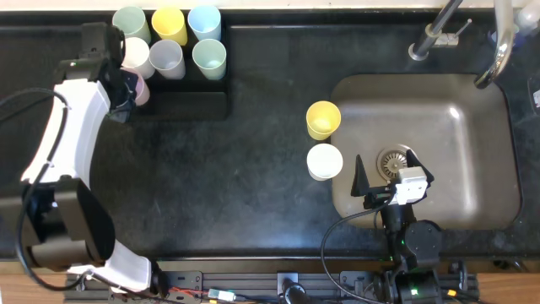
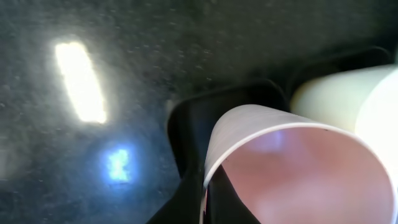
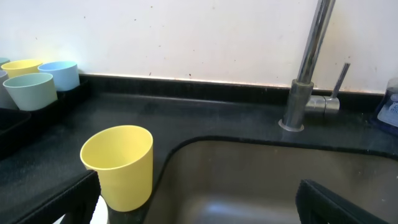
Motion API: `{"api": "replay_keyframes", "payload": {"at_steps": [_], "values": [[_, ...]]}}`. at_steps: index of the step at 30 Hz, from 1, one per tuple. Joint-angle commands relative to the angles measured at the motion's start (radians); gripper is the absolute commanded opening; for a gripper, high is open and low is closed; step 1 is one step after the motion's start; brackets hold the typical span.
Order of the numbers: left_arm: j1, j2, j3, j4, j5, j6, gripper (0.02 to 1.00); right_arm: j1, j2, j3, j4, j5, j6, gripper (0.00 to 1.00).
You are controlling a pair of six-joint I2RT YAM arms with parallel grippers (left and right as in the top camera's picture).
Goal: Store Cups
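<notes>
Left wrist view: left gripper point(image 2: 205, 193) clamped on pink cup point(image 2: 292, 168) rim, apparently above rack point(image 2: 186, 118) slot beside cream cup point(image 2: 348, 93). Centre over slot, lower upright, avoid nudging neighbour, then release. Right gripper point(image 1: 388, 169) fingers apart over sink point(image 1: 472, 127).

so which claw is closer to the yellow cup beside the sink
Right. The right claw hangs open over the sink, just beside the yellow cup. The left claw is far across the counter at the cup tray, gripping a pink cup.
</notes>
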State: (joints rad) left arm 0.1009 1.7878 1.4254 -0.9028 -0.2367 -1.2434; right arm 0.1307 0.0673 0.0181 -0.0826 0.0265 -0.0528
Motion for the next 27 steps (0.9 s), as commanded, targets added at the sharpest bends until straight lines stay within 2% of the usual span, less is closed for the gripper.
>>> {"api": "replay_keyframes", "payload": {"at_steps": [1, 13, 14, 18, 20, 26, 27], "values": [[0.011, 0.027, -0.006, -0.011, -0.034, -0.018, 0.036, -0.006, -0.011, -0.013, 0.006, 0.0, 0.0, 0.998], [0.011, 0.063, -0.006, -0.01, -0.026, -0.014, 0.051, -0.006, -0.011, -0.013, 0.006, 0.0, 0.0, 0.998], [0.011, 0.063, -0.006, -0.01, -0.026, -0.014, 0.071, -0.006, -0.011, -0.013, 0.006, 0.0, 0.0, 0.996], [0.01, 0.06, -0.006, -0.006, -0.013, -0.014, 0.397, -0.006, -0.011, -0.013, 0.006, 0.0, 0.0, 0.998], [0.01, 0.034, -0.006, -0.009, -0.008, -0.014, 0.454, -0.006, -0.011, -0.013, 0.006, 0.0, 0.0, 0.996], [0.005, -0.194, -0.006, -0.039, -0.007, -0.013, 0.524, -0.006, -0.011, -0.013, 0.006, 0.0, 0.0, 0.996], [-0.016, -0.294, -0.005, -0.016, -0.008, 0.04, 0.549, -0.006, -0.011, -0.013, 0.006, 0.0, 0.0, 0.998]]}}
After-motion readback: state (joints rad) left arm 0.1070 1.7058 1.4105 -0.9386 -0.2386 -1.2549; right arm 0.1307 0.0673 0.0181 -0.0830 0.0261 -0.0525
